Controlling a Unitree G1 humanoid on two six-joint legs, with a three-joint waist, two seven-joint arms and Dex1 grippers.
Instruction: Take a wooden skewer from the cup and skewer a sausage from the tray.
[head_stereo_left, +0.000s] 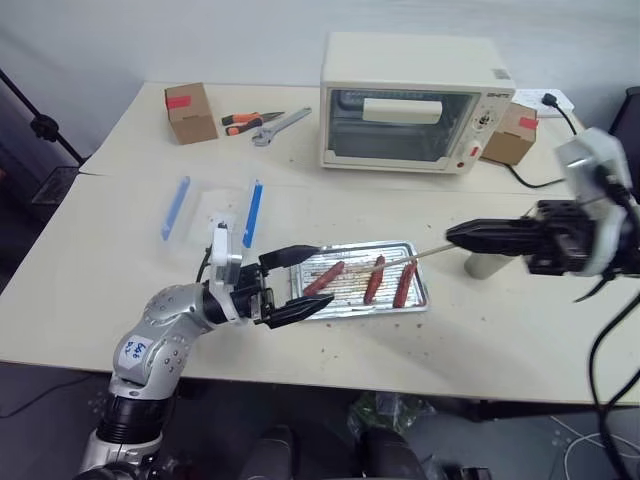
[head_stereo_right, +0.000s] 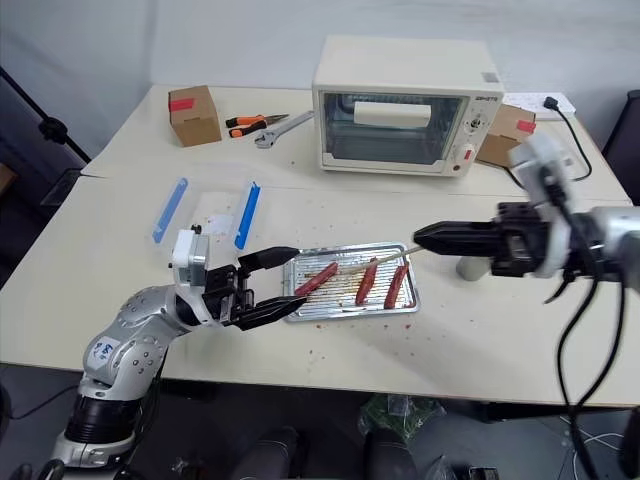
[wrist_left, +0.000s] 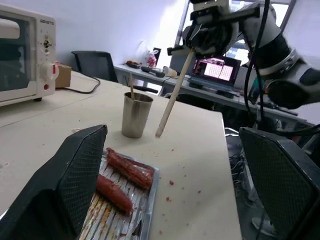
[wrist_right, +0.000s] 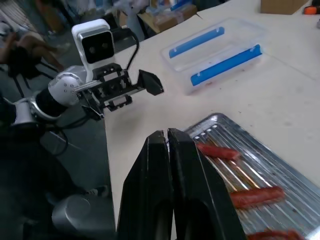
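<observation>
The silver tray (head_stereo_left: 352, 292) lies at the table's front middle with three sausages (head_stereo_left: 374, 279) on it. My left gripper (head_stereo_left: 305, 282) hovers open at the tray's left end, nothing between its fingers (wrist_left: 75, 175). My right gripper (head_stereo_left: 450, 236) is shut on the wooden skewer (head_stereo_left: 415, 256), held slanting down. The skewer's free end points left past the tray's right side, above the sausages. The cup (wrist_left: 136, 115) stands just right of the tray, partly hidden behind the right gripper, with a stick standing in it.
A cream toaster oven (head_stereo_left: 410, 100) stands at the back, with cardboard boxes (head_stereo_left: 190, 112) on either side of it. Pliers (head_stereo_left: 245, 120) and a wrench (head_stereo_left: 280, 126) lie beside the left box. A clear plastic box with blue clips (head_stereo_left: 215, 210) sits behind my left gripper.
</observation>
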